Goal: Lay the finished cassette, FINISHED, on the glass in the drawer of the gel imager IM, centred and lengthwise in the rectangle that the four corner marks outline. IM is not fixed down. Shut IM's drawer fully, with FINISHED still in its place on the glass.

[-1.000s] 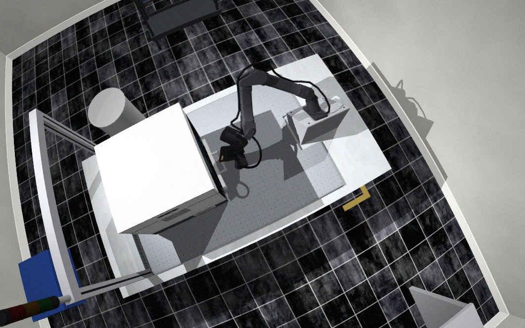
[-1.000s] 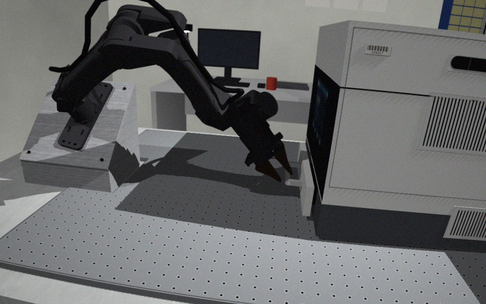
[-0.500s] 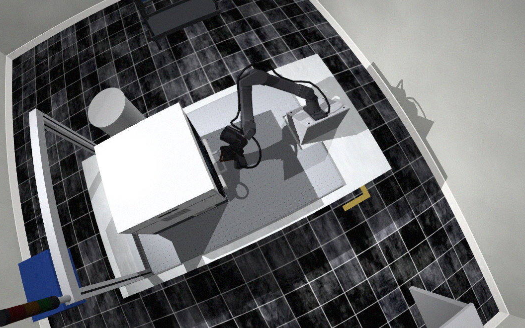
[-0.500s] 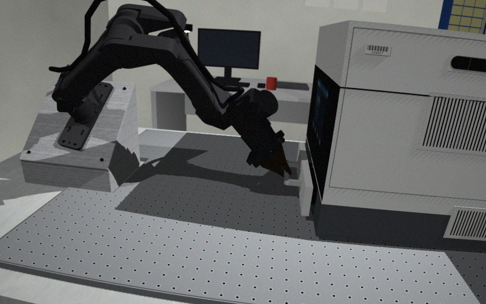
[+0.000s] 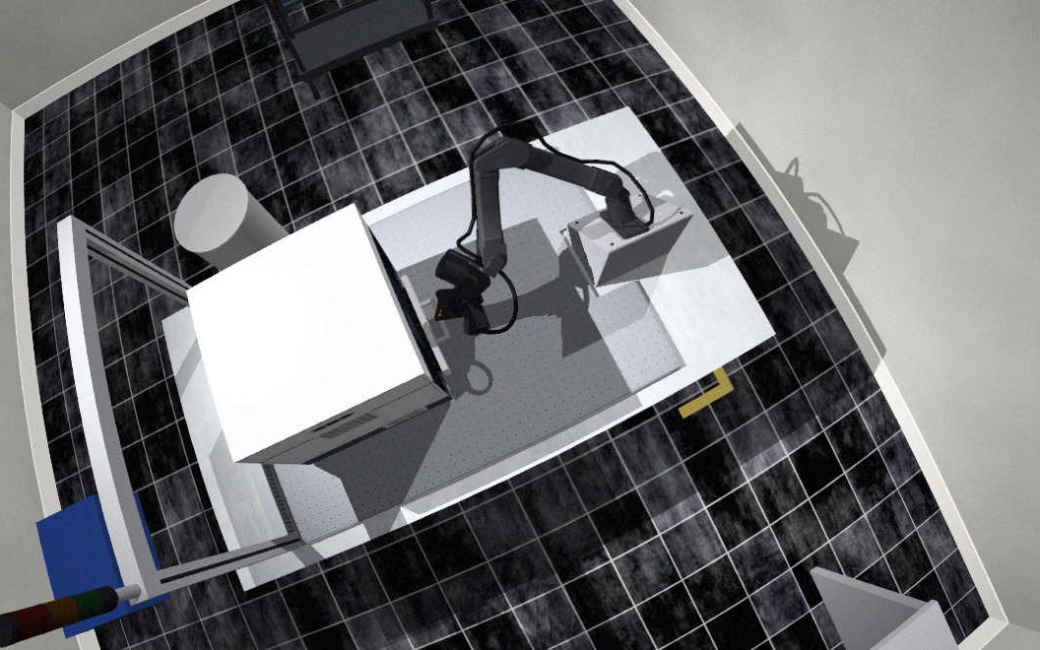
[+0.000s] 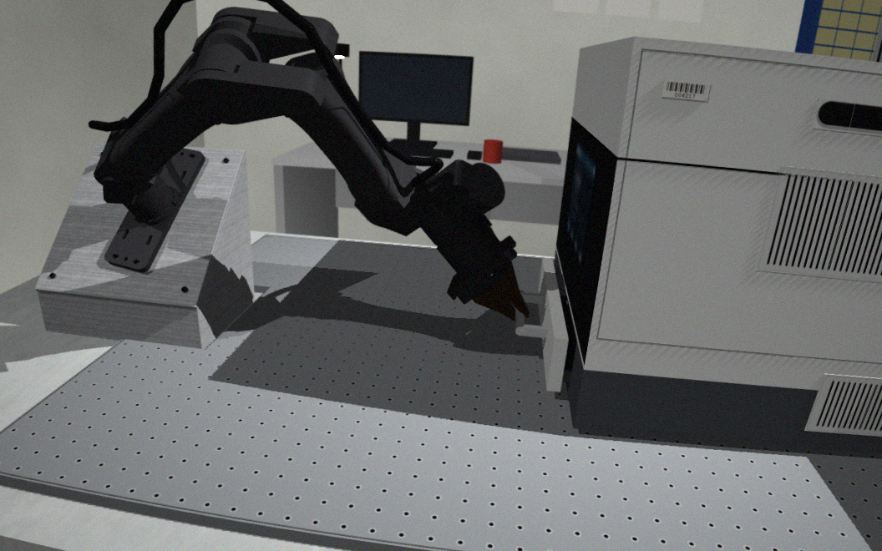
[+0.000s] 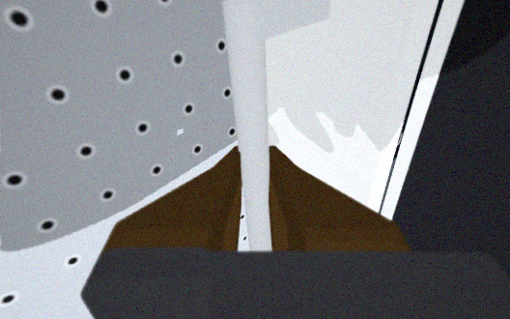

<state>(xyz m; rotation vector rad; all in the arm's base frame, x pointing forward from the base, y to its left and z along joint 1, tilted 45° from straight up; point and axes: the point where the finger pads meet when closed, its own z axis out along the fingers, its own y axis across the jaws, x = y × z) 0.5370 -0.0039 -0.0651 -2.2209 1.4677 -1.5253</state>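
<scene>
The gel imager IM (image 5: 306, 331) (image 6: 739, 225) is a big white box on the perforated board (image 5: 556, 355) (image 6: 362, 465). Its drawer front (image 6: 554, 349) stands close against the dark face, low down. A white handle bar (image 7: 249, 97) (image 6: 530, 331) sticks out from the drawer front. My gripper (image 5: 436, 310) (image 6: 519, 311) (image 7: 255, 158) reaches down at a slant, and its brown fingers are shut on this handle. The cassette FINISHED and the glass show in no view.
The arm's slanted grey pedestal (image 5: 625, 246) (image 6: 149, 273) stands at the left end of the board. A grey cylinder (image 5: 221, 218) stands behind IM. A desk with a monitor (image 6: 417, 88) and a red cup (image 6: 492, 150) is in the background.
</scene>
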